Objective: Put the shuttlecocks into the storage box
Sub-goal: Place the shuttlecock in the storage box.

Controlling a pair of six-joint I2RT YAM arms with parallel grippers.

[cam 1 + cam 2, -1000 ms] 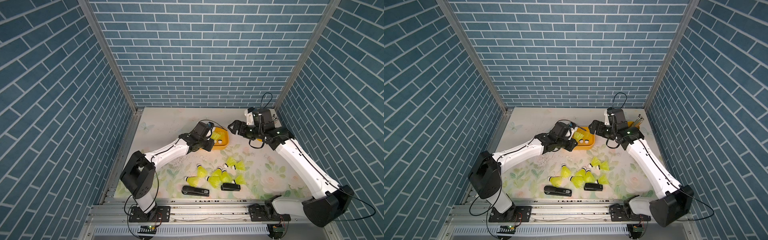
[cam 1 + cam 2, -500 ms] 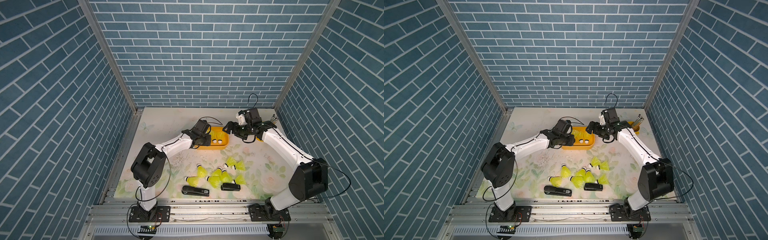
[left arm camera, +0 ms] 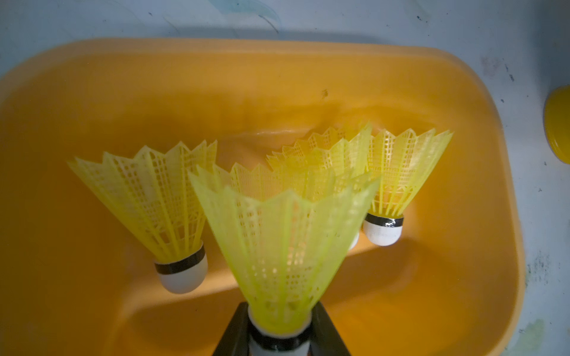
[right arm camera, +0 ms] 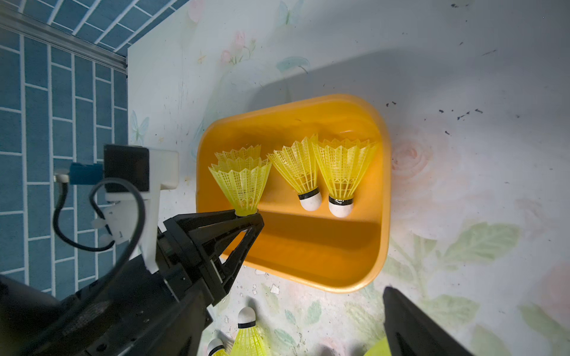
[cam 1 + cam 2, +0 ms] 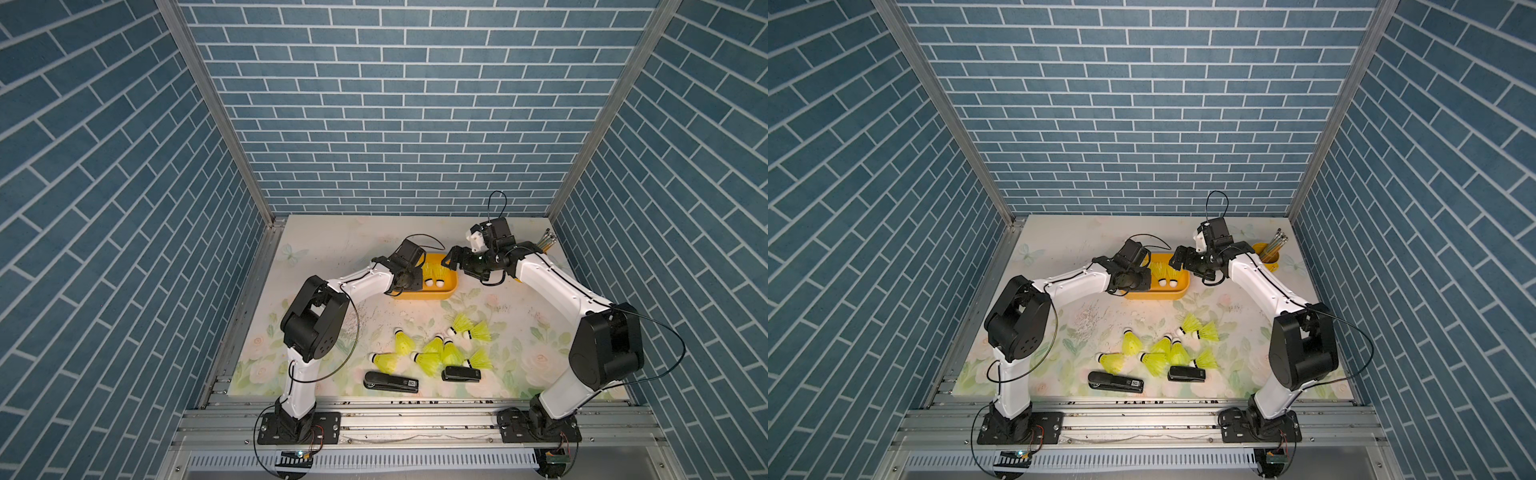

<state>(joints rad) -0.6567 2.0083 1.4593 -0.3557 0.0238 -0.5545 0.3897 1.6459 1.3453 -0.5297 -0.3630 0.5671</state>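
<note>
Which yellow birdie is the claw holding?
The shuttlecock pinched by its tip in the left claw, over the storage box. The others lie loose, untouched.

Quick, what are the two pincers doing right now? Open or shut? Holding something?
Left pincer: shut on a shuttlecock, over the storage box.
Right pincer: open, holding nothing.

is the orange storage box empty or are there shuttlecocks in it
Not empty: three shuttlecocks lie inside the storage box, and the shut left hand holds a fourth shuttlecock over it.
</note>
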